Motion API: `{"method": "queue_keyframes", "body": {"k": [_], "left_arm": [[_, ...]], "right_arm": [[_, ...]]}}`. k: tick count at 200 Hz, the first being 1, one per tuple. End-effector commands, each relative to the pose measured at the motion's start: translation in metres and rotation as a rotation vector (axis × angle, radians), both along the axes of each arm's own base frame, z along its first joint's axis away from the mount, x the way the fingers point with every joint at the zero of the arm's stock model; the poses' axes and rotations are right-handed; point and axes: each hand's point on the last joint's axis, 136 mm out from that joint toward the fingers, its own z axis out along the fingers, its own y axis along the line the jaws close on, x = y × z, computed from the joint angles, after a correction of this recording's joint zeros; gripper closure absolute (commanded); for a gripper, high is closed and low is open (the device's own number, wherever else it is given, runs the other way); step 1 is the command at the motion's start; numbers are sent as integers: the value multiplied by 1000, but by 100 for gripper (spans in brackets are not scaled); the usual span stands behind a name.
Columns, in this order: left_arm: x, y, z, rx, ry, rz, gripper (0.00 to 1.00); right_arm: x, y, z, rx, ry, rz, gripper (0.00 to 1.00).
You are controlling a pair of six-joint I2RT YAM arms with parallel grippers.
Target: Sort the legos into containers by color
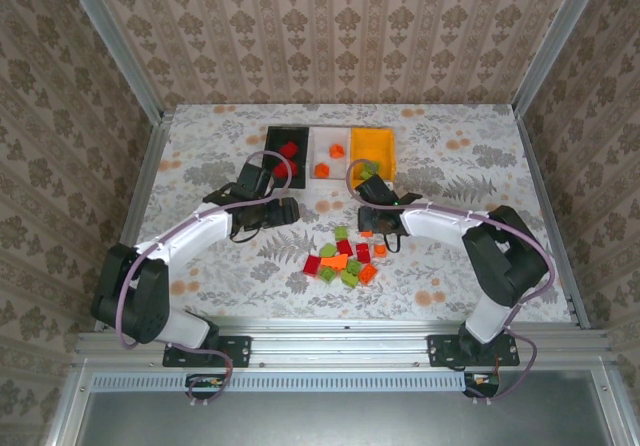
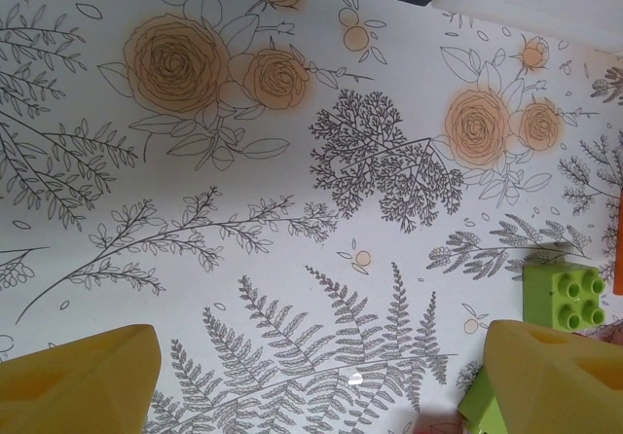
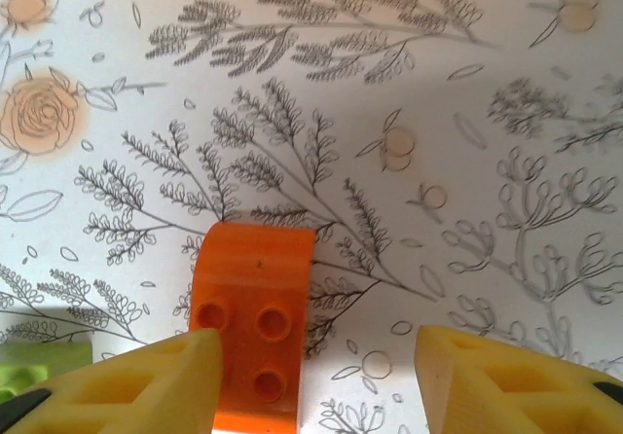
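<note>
Your right pincer (image 3: 321, 385) stands about half open and grips nothing. An orange brick (image 3: 253, 317) lies studs-up on the table (image 3: 467, 162) between its fingers, close against one of them and well apart from the other. Your left pincer (image 2: 316, 385) is wide open and empty, with a green brick (image 2: 565, 298) just beside one finger.

The other legos (image 1: 345, 261) sit heaped on the table between the two arms. The white bin (image 1: 322, 144) holds orange pieces (red ones are in the black bin (image 1: 278, 136), a green one in the yellow-orange bin (image 1: 375, 148)).

Expect the orange brick to be light, rigid and slick, so it may skid or twist as you close. Take it low across its flat side walls, not over the studs.
</note>
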Motion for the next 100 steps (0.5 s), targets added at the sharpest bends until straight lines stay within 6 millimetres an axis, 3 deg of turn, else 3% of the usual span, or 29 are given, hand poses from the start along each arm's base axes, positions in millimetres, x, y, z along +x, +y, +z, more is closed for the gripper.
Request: {"method": "queue_keyframes", "body": {"k": [1,32,67,100], "left_arm": [[1,-5,7,-29,-10,-3,12],[1,-8,10,-40,-16,-5,12],[-4,-11,2,-53,7,-13,11],[-9,-12,-5,-70,25,-10,11]], "right_arm": [[3,9,23,11,-45,53,44],[9,20,29,67,-60,41,43],[7,20,1,52,9,6,42],[7,17,-12,30,29,-6,42]]}}
